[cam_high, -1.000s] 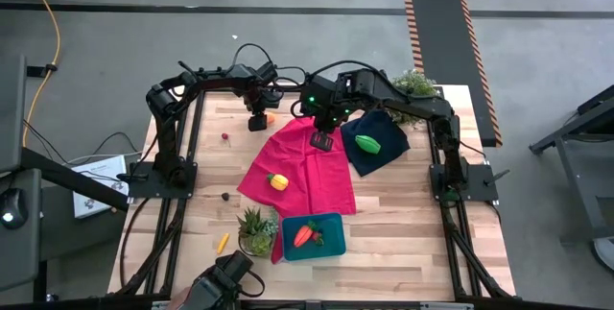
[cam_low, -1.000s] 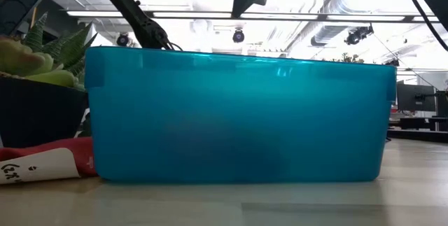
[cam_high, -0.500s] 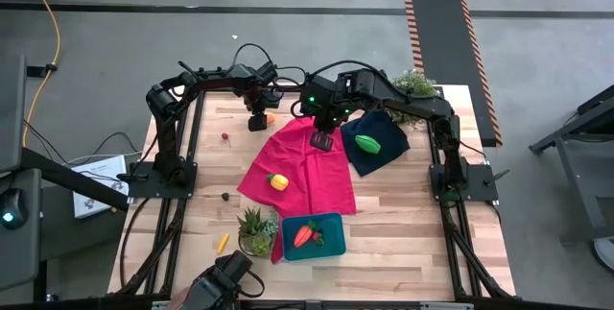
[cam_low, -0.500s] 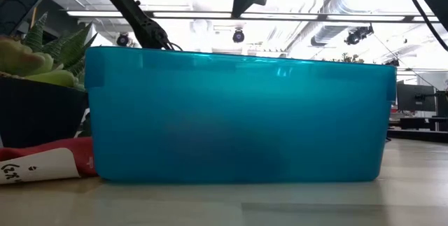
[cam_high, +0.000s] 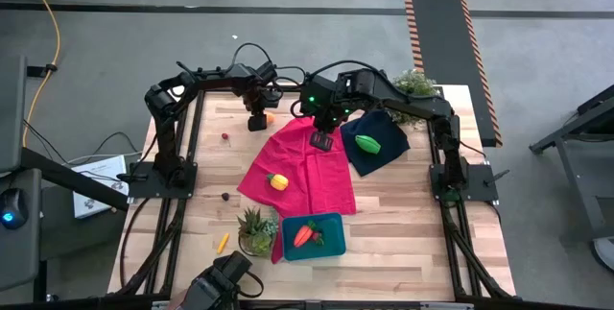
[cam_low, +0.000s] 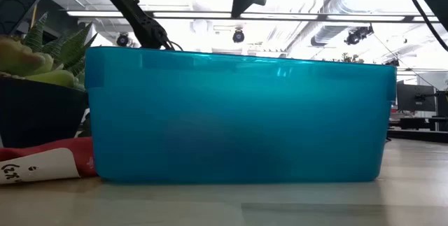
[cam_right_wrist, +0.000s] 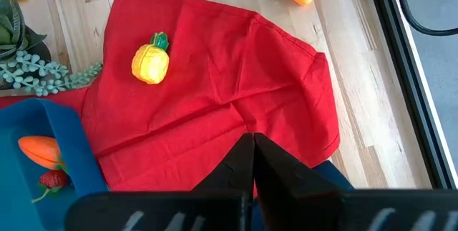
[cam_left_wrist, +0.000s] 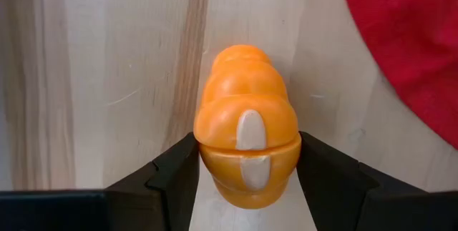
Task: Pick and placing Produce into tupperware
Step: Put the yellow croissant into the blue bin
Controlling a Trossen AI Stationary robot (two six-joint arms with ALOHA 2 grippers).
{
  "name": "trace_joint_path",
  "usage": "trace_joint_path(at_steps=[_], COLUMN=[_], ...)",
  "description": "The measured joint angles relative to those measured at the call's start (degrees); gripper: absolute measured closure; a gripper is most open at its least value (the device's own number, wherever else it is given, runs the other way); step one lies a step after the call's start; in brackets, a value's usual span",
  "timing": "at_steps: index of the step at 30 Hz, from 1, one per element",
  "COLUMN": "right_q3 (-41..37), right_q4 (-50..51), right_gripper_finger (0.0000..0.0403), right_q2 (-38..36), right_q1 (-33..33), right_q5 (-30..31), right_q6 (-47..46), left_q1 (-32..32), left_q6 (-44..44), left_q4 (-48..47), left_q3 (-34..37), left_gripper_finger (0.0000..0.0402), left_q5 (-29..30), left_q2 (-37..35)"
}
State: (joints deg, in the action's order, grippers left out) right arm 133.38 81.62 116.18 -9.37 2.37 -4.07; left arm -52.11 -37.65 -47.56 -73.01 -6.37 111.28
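Slightly narrowed left fingers (cam_left_wrist: 175,181) astride orange piece (cam_left_wrist: 247,152) on table; right fingers (cam_right_wrist: 250,163) shut, empty.

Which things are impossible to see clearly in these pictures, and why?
- Low view: the tupperware wall fills the picture and hides its contents and the table behind.
- High view: the dark specks on the wood are too small to name.
- Left wrist view: the left gripper flanks the orange piece; whether the fingers touch it is unclear.
- Right wrist view: the tupperware is partly cut off by the picture edge.
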Motion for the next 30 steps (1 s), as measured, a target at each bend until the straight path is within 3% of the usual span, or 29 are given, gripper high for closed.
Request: trace_joint_path(at_steps=[14, 21, 30], right_q3=[0.00, -0.02, 0.00], right_q4=[-0.59, 0.77, -2.52], right_gripper_finger=[0.0403, 0.0403, 0.0403], right_q2=[0.00, -1.29, -8.84], right_q1=[0.00, 0.00, 0.00], right_q5=[0.00, 0.01, 0.22], right_q6=[1.11, 1.46, 1.33], left_q1=[0.01, 0.01, 0.94], left_q6=[1.17, 2.97, 5.94], left_q4=[-0.93, -2.39, -2.40], left_q3=[0.00, 0.00, 0.00], left_gripper_finger=[0.0198, 0.0197, 0.0197], left_q5=[-0.95, -6.45, -14.13], left_q2=[-5.36, -8.74, -14.61])
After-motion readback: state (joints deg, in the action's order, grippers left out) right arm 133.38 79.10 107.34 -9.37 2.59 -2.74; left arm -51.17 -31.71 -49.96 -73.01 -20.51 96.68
